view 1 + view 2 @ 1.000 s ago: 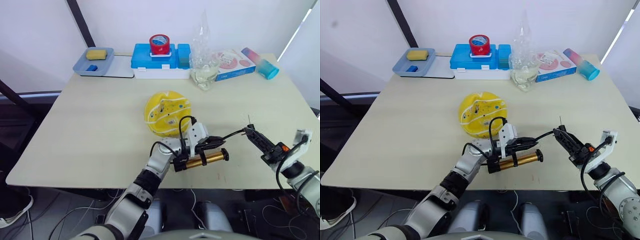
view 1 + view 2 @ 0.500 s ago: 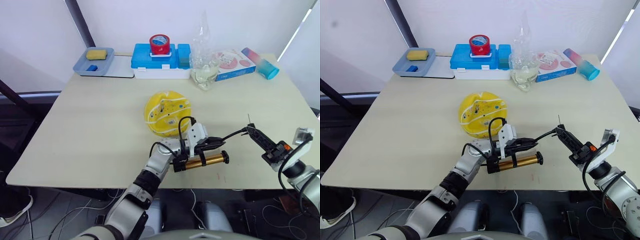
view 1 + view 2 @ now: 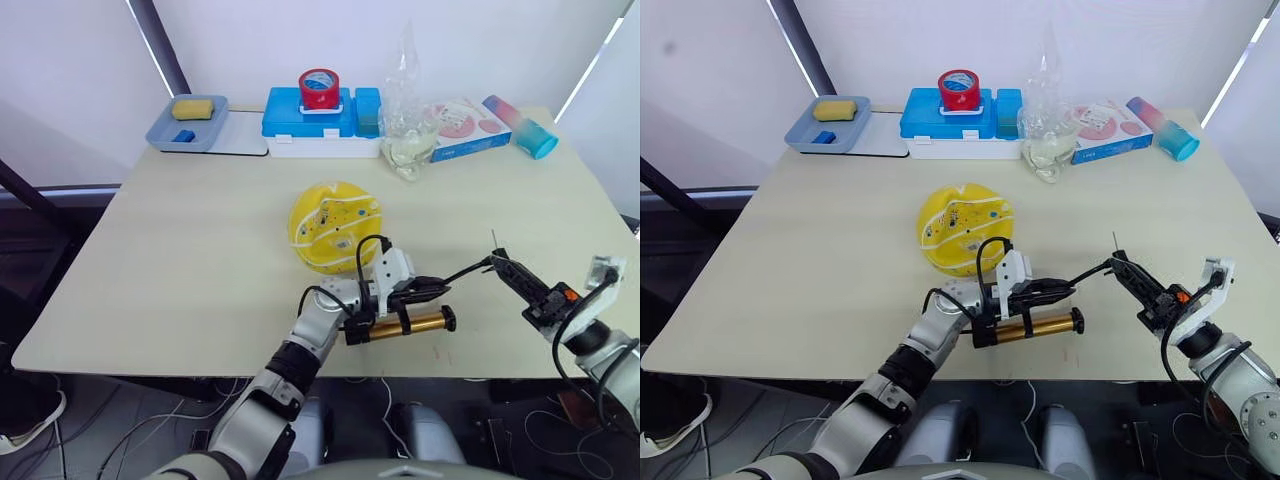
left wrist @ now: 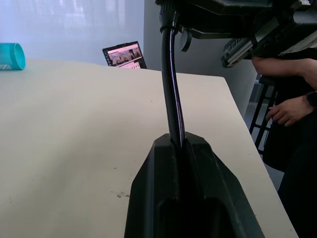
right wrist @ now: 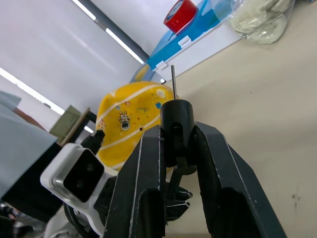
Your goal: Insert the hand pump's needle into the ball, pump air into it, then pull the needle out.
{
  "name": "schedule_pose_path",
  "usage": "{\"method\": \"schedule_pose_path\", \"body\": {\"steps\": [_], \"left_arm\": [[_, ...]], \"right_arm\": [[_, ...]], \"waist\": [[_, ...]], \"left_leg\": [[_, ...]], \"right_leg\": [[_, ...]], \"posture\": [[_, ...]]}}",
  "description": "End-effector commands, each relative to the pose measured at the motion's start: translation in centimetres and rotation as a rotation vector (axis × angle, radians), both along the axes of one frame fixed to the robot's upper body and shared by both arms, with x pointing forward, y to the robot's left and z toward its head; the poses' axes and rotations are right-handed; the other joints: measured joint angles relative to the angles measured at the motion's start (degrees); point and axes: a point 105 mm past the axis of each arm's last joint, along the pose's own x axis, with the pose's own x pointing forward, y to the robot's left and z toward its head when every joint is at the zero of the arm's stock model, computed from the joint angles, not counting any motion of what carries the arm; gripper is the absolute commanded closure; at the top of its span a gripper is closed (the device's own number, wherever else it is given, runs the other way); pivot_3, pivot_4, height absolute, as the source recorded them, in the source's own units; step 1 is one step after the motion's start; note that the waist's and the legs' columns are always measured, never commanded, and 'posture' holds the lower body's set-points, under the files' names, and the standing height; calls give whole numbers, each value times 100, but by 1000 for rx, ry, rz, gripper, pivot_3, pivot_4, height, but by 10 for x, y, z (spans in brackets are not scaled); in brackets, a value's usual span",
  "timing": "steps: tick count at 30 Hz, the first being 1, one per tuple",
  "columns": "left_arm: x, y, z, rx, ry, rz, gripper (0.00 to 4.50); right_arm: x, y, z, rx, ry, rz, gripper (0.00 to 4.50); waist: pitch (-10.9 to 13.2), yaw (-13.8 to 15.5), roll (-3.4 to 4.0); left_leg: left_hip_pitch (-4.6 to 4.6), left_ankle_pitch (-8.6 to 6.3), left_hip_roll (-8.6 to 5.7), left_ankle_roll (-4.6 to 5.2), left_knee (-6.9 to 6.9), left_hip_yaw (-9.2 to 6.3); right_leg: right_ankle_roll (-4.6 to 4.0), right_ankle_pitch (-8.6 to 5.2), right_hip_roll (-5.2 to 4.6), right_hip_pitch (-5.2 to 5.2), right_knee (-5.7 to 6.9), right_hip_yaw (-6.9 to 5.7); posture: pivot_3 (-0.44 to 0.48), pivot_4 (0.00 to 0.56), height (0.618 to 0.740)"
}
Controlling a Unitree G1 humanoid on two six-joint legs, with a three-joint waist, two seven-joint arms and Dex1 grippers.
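Over the last second very little is altered: the hand pump [image 3: 400,324], its hose clamped in the left gripper [image 3: 385,300], is drawn slightly back along the table [image 3: 180,250] toward its near edge, and the needle [image 3: 494,239], clamped by its black fitting between the fingers of the right gripper [image 3: 512,275], is nudged a touch inward, its pin kept pointing upward. From this it is judged that the insertion step is not yet begun; the needle is held ready but well apart from the ball [image 3: 335,225], which is seen resting dented in the middle of the table, just beyond the left gripper. The thin black hose [image 3: 462,270] is strung between the two grippers. In the right wrist view a detail is given that is missed from the head camera: a small round valve hole [image 5: 125,125] is shown on the ball's face, turned toward that gripper, and the bare pin is seen standing clear of the fitting. In the left wrist view the hose [image 4: 172,94] is seen rising from between the closed fingers, and beyond the table's far edge a person's hand [image 4: 281,110] and a laptop [image 4: 124,54] are shown. A blue box [image 3: 322,117], a red tape roll [image 3: 320,88], a tray [image 3: 165,131] and a plastic bag [image 3: 408,120] are lined along the far edge.
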Motion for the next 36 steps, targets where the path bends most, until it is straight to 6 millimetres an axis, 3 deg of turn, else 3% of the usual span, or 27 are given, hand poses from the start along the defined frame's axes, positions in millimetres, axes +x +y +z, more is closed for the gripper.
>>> {"method": "schedule_pose_path", "body": {"steps": [1, 6, 7, 13, 17, 21, 32, 36], "left_arm": [[4, 2, 12, -27, -38, 9, 2646], [9, 15, 34, -38, -128, 12, 274], [8, 16, 38, -39, -143, 9, 73], [5, 39, 81, -88, -213, 50, 73], [1, 53, 97, -84, -234, 93, 73], [6, 80, 111, -32, -252, 214, 73], [35, 146, 137, 65, -270, 577, 73], [46, 167, 132, 154, -240, 664, 73]], "right_arm": [[-1, 2, 12, -127, -90, 20, 4181], [0, -2, 12, -303, -125, 42, 4181], [0, -3, 12, -330, -132, 48, 4181], [-5, -3, 18, -579, -293, 125, 4181], [-7, -4, 22, -650, -377, 146, 4181], [-8, -5, 19, -754, -419, 185, 4181], [-10, -5, 19, -828, -519, 228, 4181], [-9, -4, 17, -823, -521, 228, 4181]], "waist": [[0, 2, 0], [1, -2, 0], [1, -4, 0], [1, 1, 0], [1, -1, 0], [1, -7, -1], [4, -2, -5], [4, -3, -6]], "left_leg": [[0, 0, 0, 0, 0, -1], [0, 0, -1, 0, 0, 0], [-1, 0, 0, 0, 0, 0], [-1, 0, 1, 0, 0, -1], [1, 0, 0, 0, 0, -1], [3, 0, 1, 0, 1, 1], [6, 1, -1, -1, 2, 2], [7, 1, -2, -2, 2, 3]], "right_leg": [[0, 0, 0, 0, 0, -1], [0, 0, 1, 0, 0, 0], [0, 0, 1, -1, 0, 0], [0, 0, 1, 0, -2, 0], [1, -1, 5, 0, -2, 0], [2, -1, 5, 1, -1, 1], [1, -1, 7, 4, 1, 1], [2, -1, 9, 4, 2, 1]], "posture": [[0, 150, 737], [0, 150, 737], [0, 150, 737], [0, 150, 737], [0, 150, 737], [0, 150, 737], [0, 150, 737], [0, 150, 737]]}}
